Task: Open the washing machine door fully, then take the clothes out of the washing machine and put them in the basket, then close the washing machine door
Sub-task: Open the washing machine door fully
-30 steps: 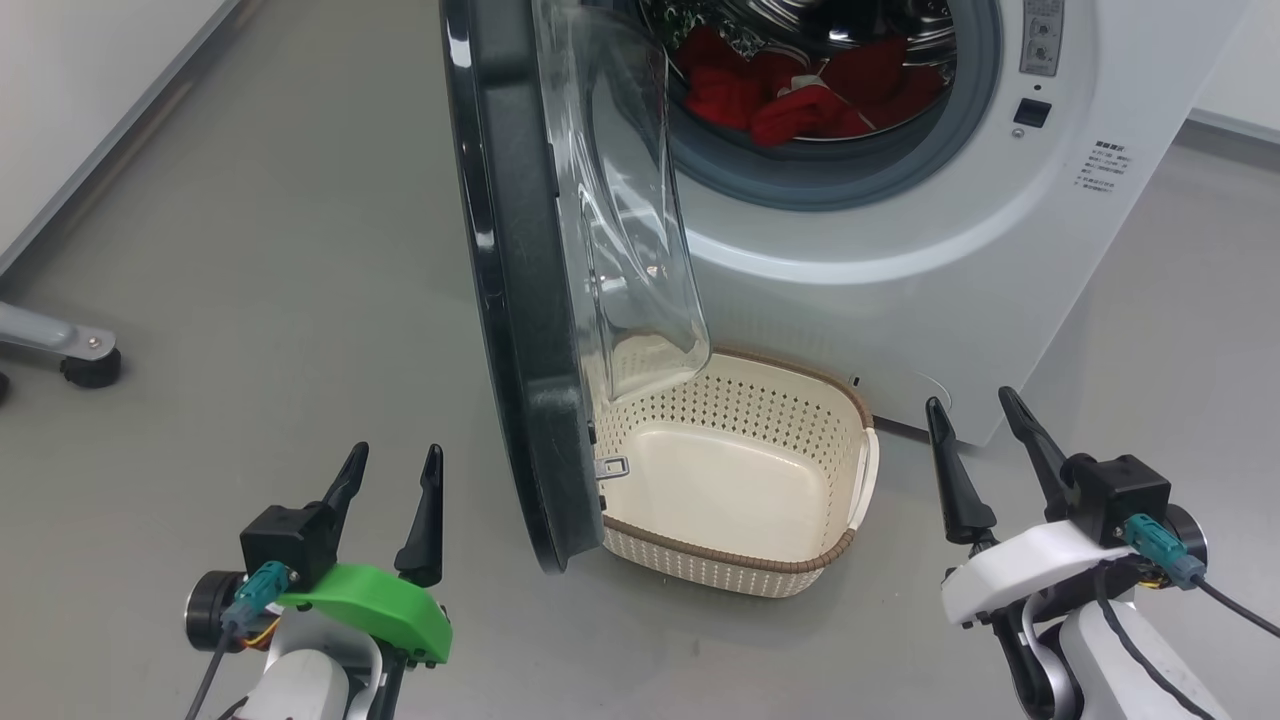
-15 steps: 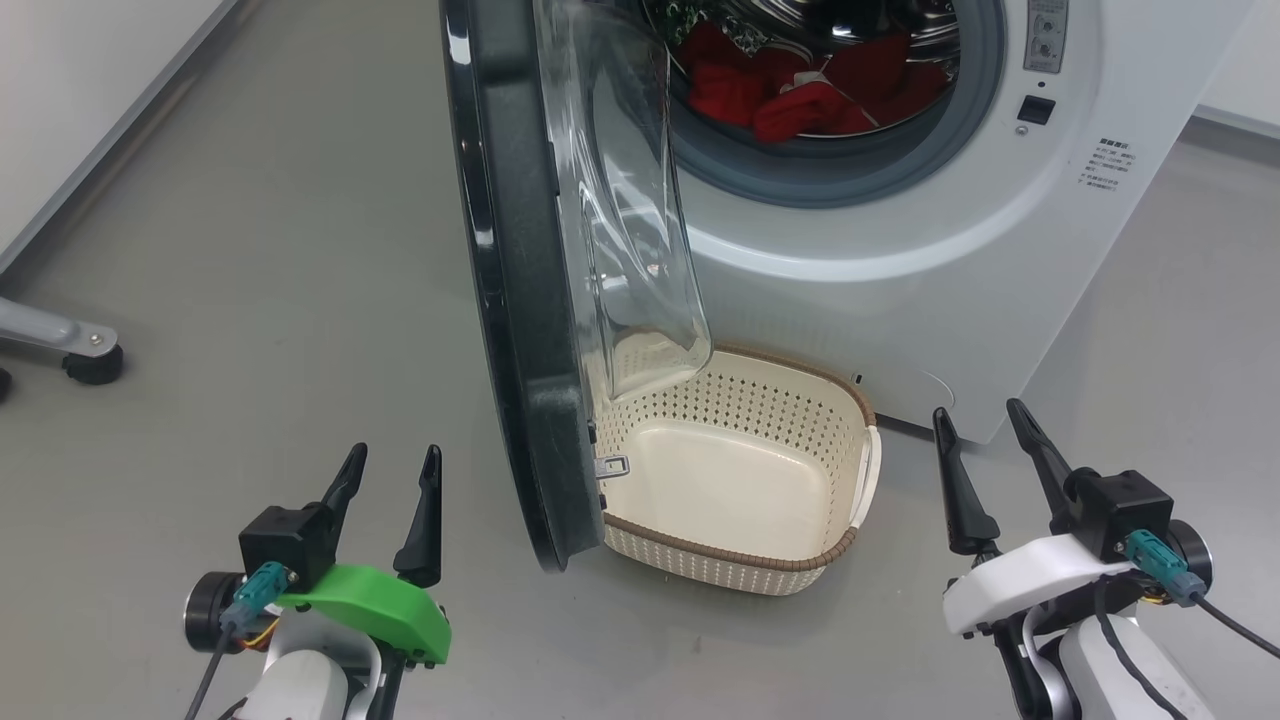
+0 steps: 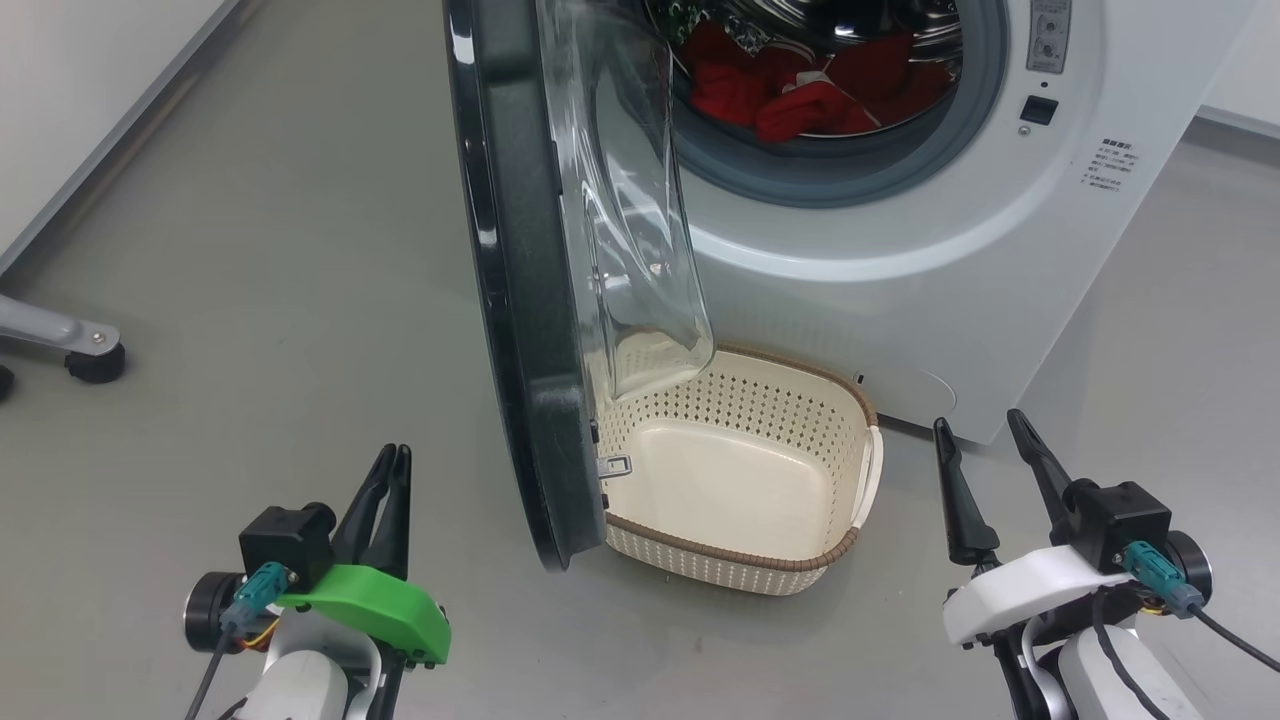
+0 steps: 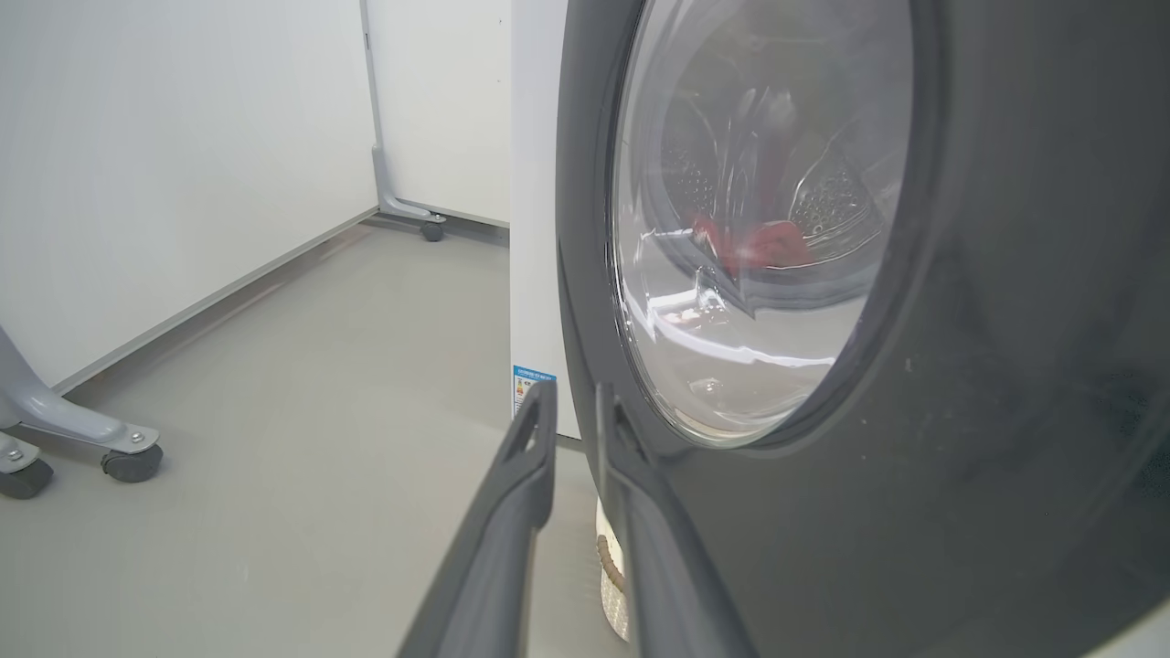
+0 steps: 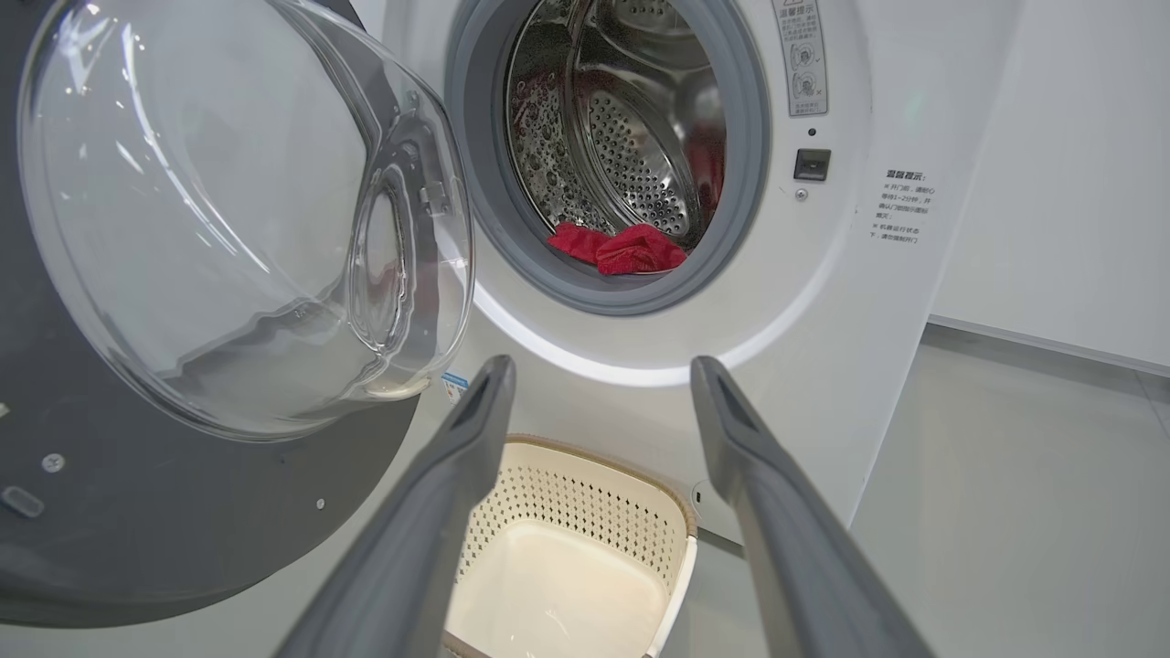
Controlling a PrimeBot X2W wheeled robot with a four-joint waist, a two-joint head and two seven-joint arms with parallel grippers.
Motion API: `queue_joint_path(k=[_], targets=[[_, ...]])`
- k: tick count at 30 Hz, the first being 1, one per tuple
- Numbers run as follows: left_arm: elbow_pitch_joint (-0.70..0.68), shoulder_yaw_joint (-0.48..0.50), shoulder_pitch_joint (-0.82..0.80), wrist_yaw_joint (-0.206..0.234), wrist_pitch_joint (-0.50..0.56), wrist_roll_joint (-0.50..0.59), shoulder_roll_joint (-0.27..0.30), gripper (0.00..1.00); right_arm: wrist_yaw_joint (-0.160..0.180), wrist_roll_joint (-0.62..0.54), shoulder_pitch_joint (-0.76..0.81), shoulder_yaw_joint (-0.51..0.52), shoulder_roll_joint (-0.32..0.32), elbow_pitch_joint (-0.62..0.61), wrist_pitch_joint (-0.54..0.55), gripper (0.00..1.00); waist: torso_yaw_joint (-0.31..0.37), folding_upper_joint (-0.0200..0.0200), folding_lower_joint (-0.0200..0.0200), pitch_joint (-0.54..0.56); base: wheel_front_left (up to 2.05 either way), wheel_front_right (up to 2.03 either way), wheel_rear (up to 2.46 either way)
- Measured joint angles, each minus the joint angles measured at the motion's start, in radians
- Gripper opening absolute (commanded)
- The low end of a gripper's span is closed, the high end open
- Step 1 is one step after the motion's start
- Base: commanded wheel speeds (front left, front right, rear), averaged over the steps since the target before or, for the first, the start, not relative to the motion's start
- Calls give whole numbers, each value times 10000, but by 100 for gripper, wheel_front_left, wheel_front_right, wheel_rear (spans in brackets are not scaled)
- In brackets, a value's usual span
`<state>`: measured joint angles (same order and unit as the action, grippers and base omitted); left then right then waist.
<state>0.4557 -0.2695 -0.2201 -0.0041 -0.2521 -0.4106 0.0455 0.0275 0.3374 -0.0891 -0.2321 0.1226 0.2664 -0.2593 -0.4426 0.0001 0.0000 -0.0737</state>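
The white washing machine (image 3: pixel 900 270) stands ahead with its black-rimmed door (image 3: pixel 515 280) swung out edge-on, the clear glass bowl (image 3: pixel 630 200) facing right. Red clothes (image 3: pixel 800 95) lie in the steel drum, also the clothes (image 5: pixel 617 249) in the right wrist view. The cream basket (image 3: pixel 740 470) sits on the floor below the opening, partly behind the door. My left gripper (image 3: pixel 392 455) is shut and empty, left of the door's lower edge; through the door (image 4: pixel 759 228) the left wrist view shows the drum. My right gripper (image 3: pixel 980 425) is open, right of the basket (image 5: pixel 576 548).
Grey floor (image 3: pixel 250 250) spreads to the left, bounded by a white wall. A grey wheeled stand leg (image 3: pixel 70 345) sits at the far left. A white wall (image 5: pixel 1051 164) rises right of the machine. The door's metal latch (image 3: pixel 612 466) juts over the basket.
My left gripper's fingers have come together from open to shut. The head view shifted slightly; the right gripper sits a little lower in it, still open.
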Motion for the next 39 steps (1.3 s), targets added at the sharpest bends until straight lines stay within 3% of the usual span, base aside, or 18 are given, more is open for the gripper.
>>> queue_joint_path(k=[18, 30, 39], targets=[[-888, 374, -17, 23, 0, 207, -8, 0, -299, -410, 39, 382, -245, 0, 0, 100, -97, 0, 0, -13, 0, 0, 0], [-3944, 1057, -873, 211, -4, 957, -4, 0, -468, -587, 174, 621, -328, 2, 0, 100, -135, 0, 0, 0, 0, 0, 0], [-6171, 583, -1363, -29, -59, 1471, -15, 0, -669, -775, 178, 665, -483, 69, 0, 100, -74, 0, 0, 126, 0, 0, 0]])
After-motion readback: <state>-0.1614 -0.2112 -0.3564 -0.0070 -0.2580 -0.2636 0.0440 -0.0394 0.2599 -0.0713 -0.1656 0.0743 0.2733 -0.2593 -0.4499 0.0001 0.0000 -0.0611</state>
